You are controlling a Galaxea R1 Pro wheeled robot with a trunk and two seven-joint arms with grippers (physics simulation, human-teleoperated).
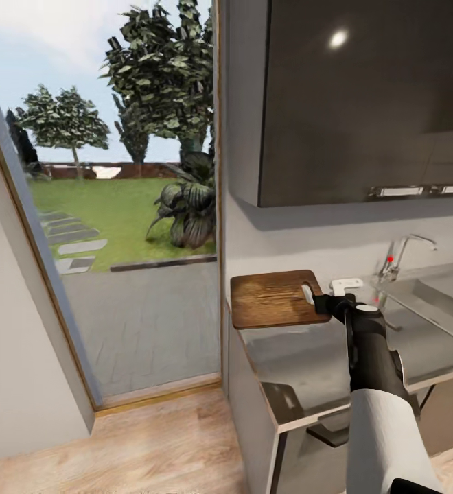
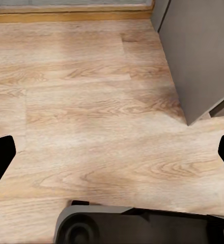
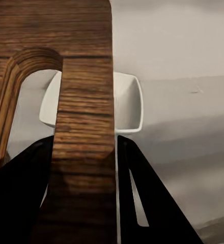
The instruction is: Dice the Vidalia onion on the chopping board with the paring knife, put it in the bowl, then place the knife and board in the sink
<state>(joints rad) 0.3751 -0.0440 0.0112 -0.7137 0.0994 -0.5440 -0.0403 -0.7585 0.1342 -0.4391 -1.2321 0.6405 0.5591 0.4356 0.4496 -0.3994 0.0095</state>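
My right gripper is shut on the handle end of the dark brown chopping board, gripping the strip beside its slot hole. The board sits level over the left end of the grey countertop; I cannot tell whether it touches it. In the right wrist view the board runs between my black fingers, with the white bowl just beyond. That bowl stands beneath the board's handle end, left of the sink. My left gripper hangs open above the wooden floor. Onion and knife are out of view.
The chrome tap rises at the sink's back. Dark wall cabinets hang overhead. An open doorway to a garden lies to the left, with wooden floor in front of it. The cabinet's side panel stands near my left arm.
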